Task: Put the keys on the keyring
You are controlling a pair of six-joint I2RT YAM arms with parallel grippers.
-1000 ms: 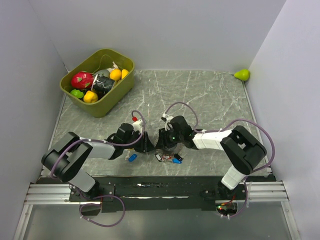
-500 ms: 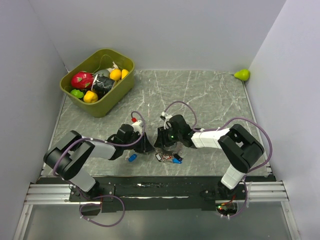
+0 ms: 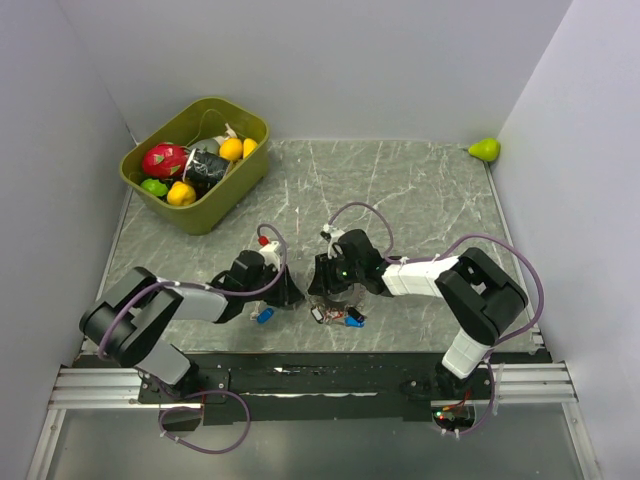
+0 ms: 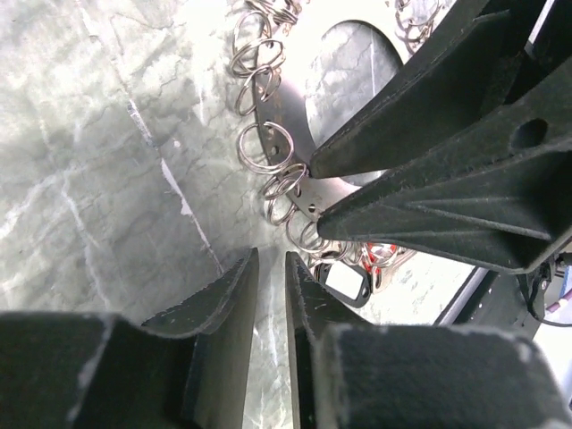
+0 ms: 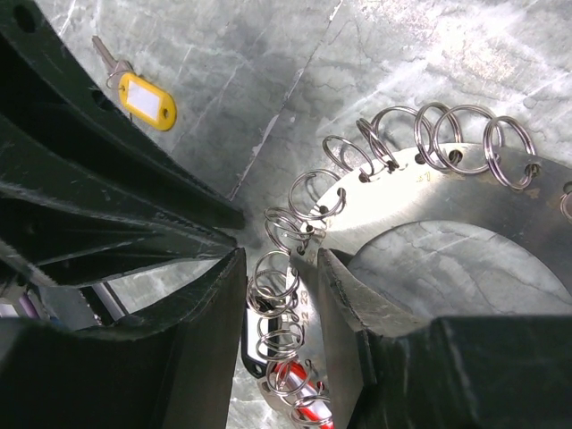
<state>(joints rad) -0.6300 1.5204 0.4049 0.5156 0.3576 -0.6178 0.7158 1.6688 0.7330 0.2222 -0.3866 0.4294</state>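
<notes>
Though the left pincer [image 4: 271, 259] has narrowed to an empty slit, the right pincer [image 5: 281, 264] is still open over the keyring [image 4: 281, 89] just ahead. No key looks taken yet.

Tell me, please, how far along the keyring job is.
Done: nothing clearly threaded. In hand: the right gripper is still open over the edge of the flat silvery metal keyring; the left gripper, nearly closed, holds nothing. Left: the yellow-tagged key and blue-tagged key lie loose on the grey marble table.
</notes>
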